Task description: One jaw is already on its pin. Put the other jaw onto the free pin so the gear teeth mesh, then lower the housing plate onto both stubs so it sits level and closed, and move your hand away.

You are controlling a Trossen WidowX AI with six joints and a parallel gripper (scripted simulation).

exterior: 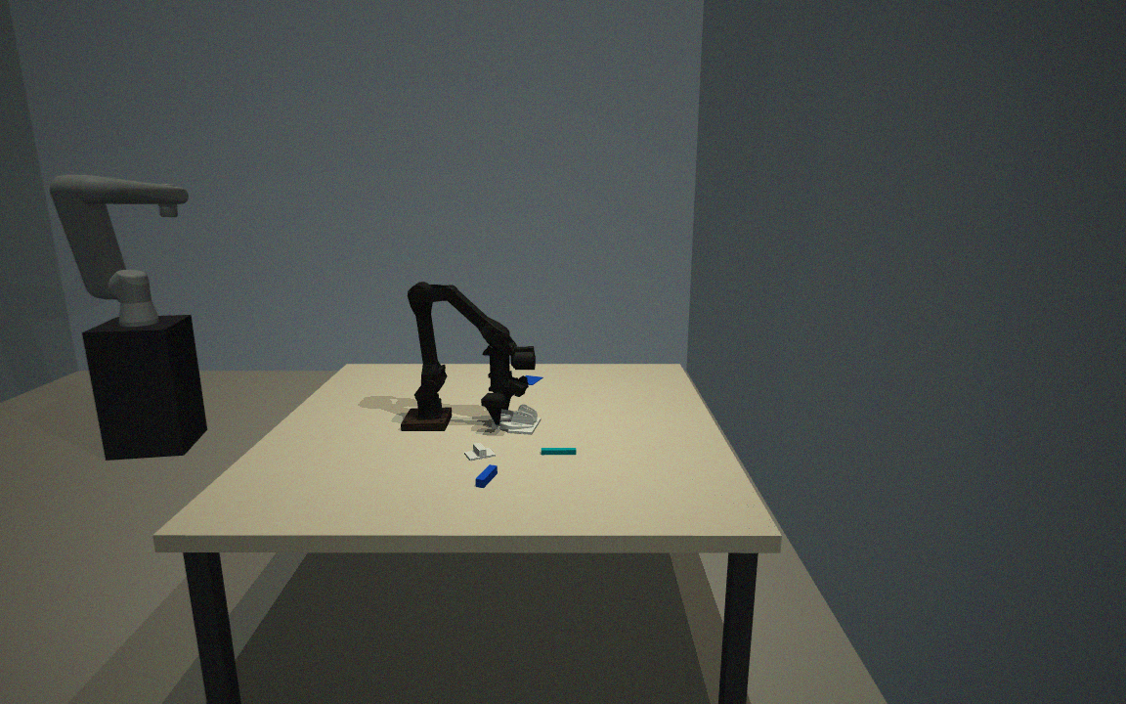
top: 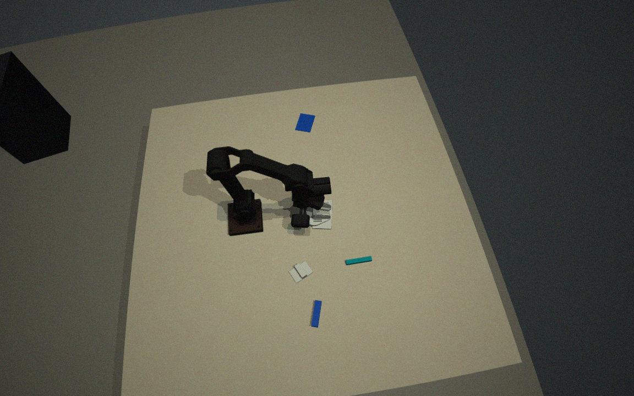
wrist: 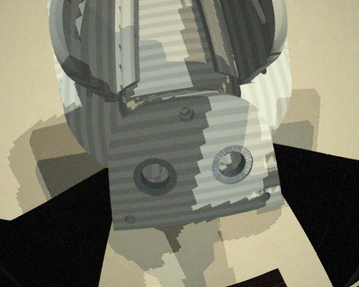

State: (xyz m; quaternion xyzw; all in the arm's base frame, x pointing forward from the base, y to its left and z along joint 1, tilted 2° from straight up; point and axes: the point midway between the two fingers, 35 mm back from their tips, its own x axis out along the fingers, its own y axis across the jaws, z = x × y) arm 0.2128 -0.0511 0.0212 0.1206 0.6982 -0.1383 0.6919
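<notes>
My gripper [wrist: 191, 165] [exterior: 497, 423] points down, shut on the opposite side edges of the light grey housing plate [wrist: 163, 137]. The plate has two large round holes and lies over the rear ends of both jaws. Pale shapes show through the holes; whether they are the stubs, I cannot tell. The left jaw [wrist: 97, 52] and right jaw [wrist: 249, 44] stand side by side on the ribbed base [wrist: 282, 96] [top: 324, 224] [exterior: 521, 429], with a gap between them. The pins and gear teeth are hidden under the plate. I cannot tell whether it is fully seated.
A small white stepped piece [top: 303, 269] [exterior: 479, 451], a teal bar [top: 359, 260] [exterior: 558, 452] and a blue bar [top: 316, 313] [exterior: 486, 476] lie nearer the table's front. A blue square [top: 305, 122] [exterior: 533, 379] lies behind the arm.
</notes>
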